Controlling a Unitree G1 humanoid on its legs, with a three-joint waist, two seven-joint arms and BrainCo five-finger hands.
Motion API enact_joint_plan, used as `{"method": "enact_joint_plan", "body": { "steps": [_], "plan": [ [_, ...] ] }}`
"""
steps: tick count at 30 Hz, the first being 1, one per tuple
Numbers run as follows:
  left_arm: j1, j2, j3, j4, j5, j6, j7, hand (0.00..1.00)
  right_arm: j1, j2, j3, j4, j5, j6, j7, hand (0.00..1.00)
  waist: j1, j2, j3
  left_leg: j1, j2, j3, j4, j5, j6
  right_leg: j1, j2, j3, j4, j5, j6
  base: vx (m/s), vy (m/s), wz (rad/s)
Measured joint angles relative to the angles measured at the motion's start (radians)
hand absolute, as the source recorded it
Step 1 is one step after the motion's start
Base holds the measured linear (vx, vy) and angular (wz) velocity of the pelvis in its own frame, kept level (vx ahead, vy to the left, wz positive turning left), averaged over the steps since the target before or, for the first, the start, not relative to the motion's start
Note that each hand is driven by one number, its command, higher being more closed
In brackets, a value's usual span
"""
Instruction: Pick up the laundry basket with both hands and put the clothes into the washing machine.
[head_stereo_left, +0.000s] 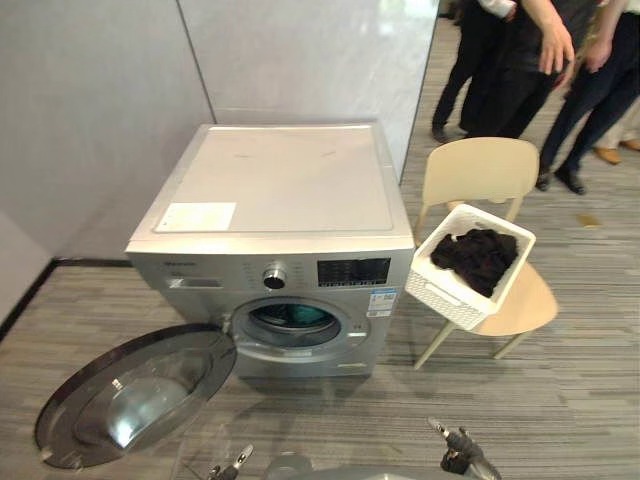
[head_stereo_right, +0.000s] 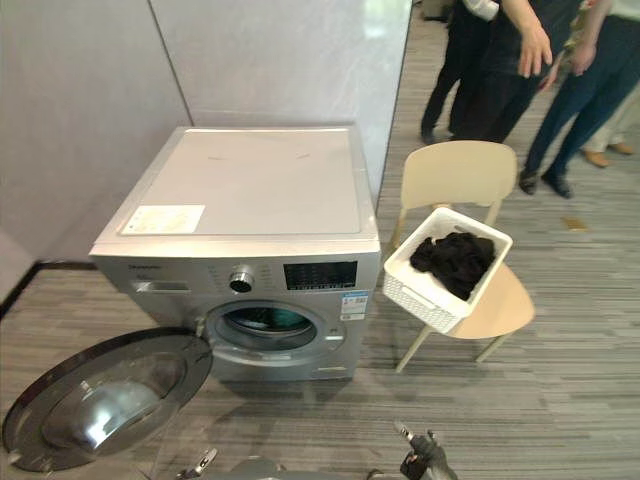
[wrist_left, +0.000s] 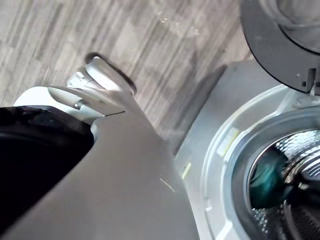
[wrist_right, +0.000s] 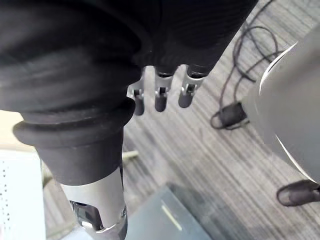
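A white laundry basket (head_stereo_left: 450, 290) holding dark clothes (head_stereo_left: 478, 257) rests tilted on a beige chair (head_stereo_left: 478, 170), just right of the silver washing machine (head_stereo_left: 280, 190). The machine's round door (head_stereo_left: 130, 395) is swung open to the lower left, and something teal (head_stereo_left: 295, 317) lies in the drum (wrist_left: 280, 200). My left hand (head_stereo_left: 232, 465) hangs low in front of the machine with relaxed fingers (wrist_left: 102, 75). My right hand (head_stereo_left: 462, 455) is also low, well short of the basket, with its fingers (wrist_right: 160, 100) hanging loose and holding nothing.
Several people (head_stereo_left: 520, 60) stand at the back right, behind the chair. Grey wall panels (head_stereo_left: 100, 100) close off the back and left. The open door takes up floor at the lower left; wood-look floor (head_stereo_left: 580, 400) lies before the chair.
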Motion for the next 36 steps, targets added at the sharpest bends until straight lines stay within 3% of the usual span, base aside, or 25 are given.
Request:
{"method": "enact_joint_plan", "body": {
  "steps": [3,6,7,8,9,12,13,15,16,17,18,19,22,23,24,25,26,27,28,29,30,31,34,35,36],
  "plan": [
    [-0.022,0.034,-0.087,0.042,0.051,0.002,-0.001,0.0,0.008,-0.009,0.035,-0.018,-0.011,0.003,0.003,0.0,-0.01,0.002,-0.013,0.055,-0.003,0.131,-0.067,0.008,0.009,-0.029,-0.007,0.115,-0.026,0.046,-0.007,0.01,0.101,-1.18],
    [-0.06,0.034,-0.122,0.042,0.073,0.002,-0.003,0.0,-0.002,-0.009,0.046,-0.042,-0.023,0.007,0.004,0.0,-0.01,0.013,-0.016,0.047,0.023,0.257,-0.057,0.012,0.022,-0.16,0.019,0.099,0.098,0.072,-0.013,0.06,0.06,-1.19],
    [-0.065,0.034,-0.123,0.042,0.075,0.003,-0.004,0.0,-0.012,-0.009,0.046,-0.042,-0.023,0.007,0.004,0.0,-0.011,0.017,-0.012,0.042,0.032,0.281,-0.051,0.013,0.022,-0.185,0.02,0.051,0.121,0.072,-0.031,0.06,-0.006,-1.24],
    [-0.082,0.034,-0.129,0.04,0.088,0.003,-0.005,0.0,-0.023,-0.01,0.045,-0.042,-0.031,0.01,0.005,0.0,-0.017,0.018,-0.001,0.051,0.041,0.327,-0.051,0.013,0.023,-0.215,0.005,-0.089,0.177,0.036,-0.111,0.03,-0.041,-1.04],
    [-0.087,0.033,-0.131,0.039,0.091,0.003,-0.005,0.0,-0.031,-0.013,0.042,-0.041,-0.032,0.01,0.004,0.0,-0.031,0.019,0.008,0.085,0.042,0.365,-0.055,0.013,0.022,-0.212,-0.028,-0.22,0.224,-0.009,-0.152,0.04,-0.062,-1.1],
    [-0.089,0.03,-0.141,0.04,0.091,0.003,-0.017,0.0,-0.029,-0.02,0.031,-0.034,-0.059,0.008,0.006,0.0,-0.04,0.01,0.017,0.149,0.038,0.401,-0.048,0.012,0.022,-0.195,-0.016,-0.222,0.245,-0.033,-0.123,0.04,-0.076,-0.8],
    [-0.093,0.029,-0.156,0.039,0.09,0.001,-0.02,0.0,-0.032,-0.02,0.022,-0.034,-0.067,0.009,0.004,0.0,-0.04,0.01,0.016,0.152,0.04,0.398,-0.046,0.009,0.017,-0.196,-0.014,-0.223,0.239,-0.09,-0.095,0.04,-0.119,-0.54],
    [-0.105,0.018,-0.203,0.039,0.092,0.005,-0.022,0.0,-0.032,-0.03,-0.008,-0.029,-0.071,0.01,0.002,0.0,-0.055,0.035,0.013,0.152,0.072,0.404,-0.073,0.006,0.012,-0.197,-0.033,-0.318,0.24,-0.149,-0.001,0.04,-0.149,-0.32],
    [-0.108,0.0,-0.22,0.038,0.095,0.002,-0.021,0.0,-0.04,-0.051,-0.037,-0.013,-0.078,0.011,0.0,0.0,-0.058,0.066,0.01,0.157,0.103,0.414,-0.101,-0.012,-0.018,-0.217,-0.053,-0.379,0.309,-0.163,-0.036,0.06,-0.121,-0.3],
    [-0.111,0.009,-0.226,0.036,0.096,0.002,-0.024,0.0,-0.037,-0.05,-0.049,0.011,-0.086,0.015,0.0,0.0,-0.059,0.01,0.018,0.164,0.08,0.429,-0.1,-0.018,-0.028,-0.229,-0.099,-0.371,0.331,-0.179,-0.048,0.06,-0.121,-0.46],
    [-0.118,0.019,-0.225,0.033,0.098,-0.001,-0.02,0.0,-0.038,-0.053,-0.057,0.032,-0.092,0.022,0.001,0.0,-0.046,0.013,0.023,0.17,0.09,0.431,-0.092,-0.037,-0.048,-0.231,-0.076,-0.374,0.33,-0.172,-0.052,0.04,-0.119,-0.54],
    [-0.119,0.036,-0.216,0.045,0.1,0.007,-0.021,0.0,-0.033,-0.046,-0.065,0.052,-0.096,0.025,0.0,0.0,-0.055,0.035,0.009,0.173,0.136,0.433,-0.088,-0.05,-0.053,-0.199,-0.014,-0.368,0.26,-0.16,-0.061,0.09,-0.213,-0.64],
    [-0.115,0.043,-0.198,0.056,0.108,0.009,-0.017,0.0,-0.004,-0.043,-0.102,0.051,-0.094,0.029,0.0,0.0,-0.072,0.038,0.005,0.183,0.215,0.47,-0.079,-0.082,-0.082,-0.185,0.068,-0.38,0.235,-0.182,-0.106,0.15,-0.206,-0.4],
    [-0.105,0.046,-0.191,0.071,0.108,0.011,-0.016,0.0,-0.001,-0.033,-0.131,0.048,-0.086,0.028,-0.002,0.0,-0.086,0.039,-0.001,0.174,0.246,0.454,-0.01,-0.077,-0.093,-0.162,0.106,-0.38,0.203,-0.193,-0.122,0.26,-0.261,-0.35],
    [-0.104,0.048,-0.149,0.065,0.103,0.012,-0.02,0.0,0.008,-0.023,-0.132,0.057,-0.086,0.029,-0.001,0.0,-0.082,0.024,0.0,0.09,0.283,0.407,0.187,-0.067,-0.044,-0.137,0.145,-0.365,0.16,-0.179,-0.143,0.28,-0.258,-0.41],
    [-0.11,0.045,-0.118,0.051,0.102,0.011,-0.019,0.0,0.008,-0.021,-0.132,0.063,-0.086,0.029,0.001,0.0,-0.076,0.015,0.003,0.038,0.298,0.366,0.31,-0.05,0.029,-0.107,0.16,-0.349,0.133,-0.164,-0.156,0.33,-0.279,-0.7],
    [-0.115,0.045,-0.093,0.036,0.1,0.011,-0.018,0.0,0.005,-0.018,-0.122,0.066,-0.086,0.027,0.001,0.0,-0.061,-0.003,0.018,-0.072,0.31,0.259,0.559,0.005,0.123,-0.047,0.175,-0.314,0.091,-0.126,-0.191,0.32,-0.185,-0.84],
    [-0.125,0.041,-0.09,0.022,0.101,0.004,-0.018,0.0,-0.012,-0.021,-0.11,0.076,-0.081,0.026,0.0,0.0,-0.046,0.004,0.049,-0.143,0.277,0.153,0.729,-0.008,0.104,-0.014,0.188,-0.288,0.103,-0.105,-0.22,0.31,-0.107,-0.87],
    [-0.127,0.041,-0.089,0.016,0.101,0.002,-0.017,0.0,-0.021,-0.022,-0.105,0.075,-0.072,0.026,0.0,0.0,-0.043,0.005,0.055,-0.177,0.246,0.116,0.776,-0.016,0.091,-0.002,0.188,-0.271,0.109,-0.113,-0.228,0.26,-0.026,-1.01],
    [-0.129,0.04,-0.087,0.011,0.099,0.001,-0.017,0.0,-0.024,-0.022,-0.103,0.074,-0.064,0.024,0.0,0.0,-0.024,0.003,0.058,-0.24,0.167,0.07,0.811,-0.035,0.061,0.018,0.186,-0.227,0.105,-0.13,-0.233,0.3,-0.017,-0.91],
    [-0.123,0.039,-0.085,0.005,0.099,0.001,-0.017,0.0,-0.033,-0.034,-0.093,0.074,-0.064,0.025,0.0,0.0,-0.014,0.007,0.06,-0.285,0.11,0.048,0.794,-0.052,0.03,0.036,0.183,-0.208,0.09,-0.141,-0.23,0.39,-0.013,-1.19],
    [-0.116,0.042,-0.085,0.007,0.097,0.003,-0.016,0.0,-0.051,-0.038,-0.087,0.074,-0.064,0.026,0.002,0.0,0.005,0.009,0.069,-0.323,0.061,0.049,0.7,-0.065,0.008,0.062,0.177,-0.201,0.07,-0.138,-0.204,0.35,-0.002,-1.07],
    [-0.088,0.04,-0.045,0.028,0.093,0.013,-0.018,0.0,-0.068,-0.018,-0.064,0.051,-0.064,0.024,0.003,0.0,0.021,-0.003,0.081,-0.33,-0.008,0.175,0.274,-0.034,0.024,0.149,0.17,-0.18,0.011,-0.15,-0.156,0.43,0.036,-0.52],
    [-0.081,0.039,-0.036,0.028,0.093,0.014,-0.018,0.0,-0.07,-0.01,-0.054,0.04,-0.064,0.023,0.004,0.0,0.028,-0.014,0.086,-0.331,-0.031,0.204,0.205,0.043,0.07,0.179,0.163,-0.178,-0.009,-0.158,-0.142,0.47,0.089,-0.03],
    [-0.073,0.041,-0.02,0.028,0.09,0.012,-0.019,0.0,-0.072,-0.005,-0.05,0.037,-0.064,0.021,0.004,0.0,0.03,-0.03,0.084,-0.317,-0.043,0.221,0.166,0.099,0.085,0.194,0.153,-0.169,-0.02,-0.163,-0.133,0.53,0.103,-0.04]
  ]
}}
